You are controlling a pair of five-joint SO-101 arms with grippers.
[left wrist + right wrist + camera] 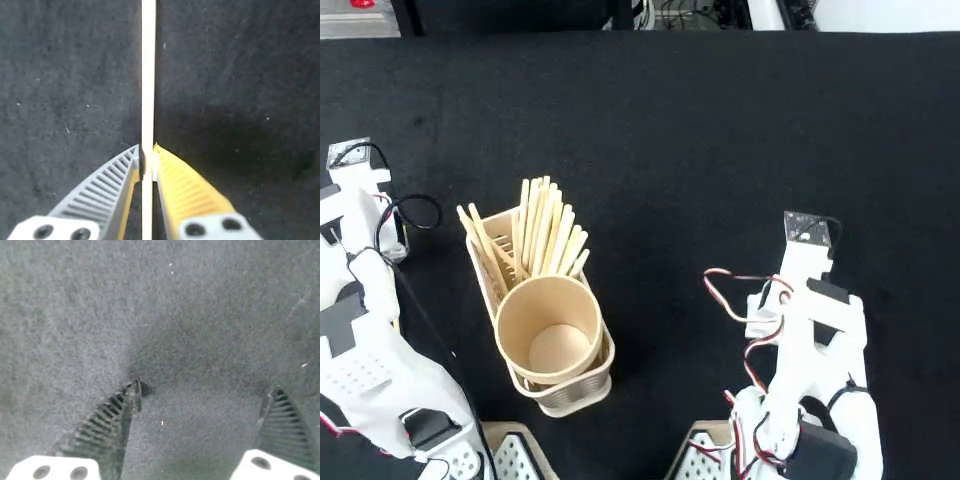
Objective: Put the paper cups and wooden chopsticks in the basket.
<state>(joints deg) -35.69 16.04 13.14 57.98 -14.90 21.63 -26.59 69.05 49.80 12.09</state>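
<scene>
Item: one wooden chopstick [148,75], pinched tight in my left hand [148,157] over the counter [240,75]; right hand [202,390] idle, spread wide; basket [570,400] holds paper cup [548,325] and chopstick bundle [545,225]; I should align the stick with that bundle, releasing only inside the rim.

A black cloth [720,130] spreads under everything, with tangled cables [682,12] beyond its far edge.

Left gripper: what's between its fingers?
One wooden chopstick, clamped at the left gripper's tips; the left wrist view shows it.
</scene>
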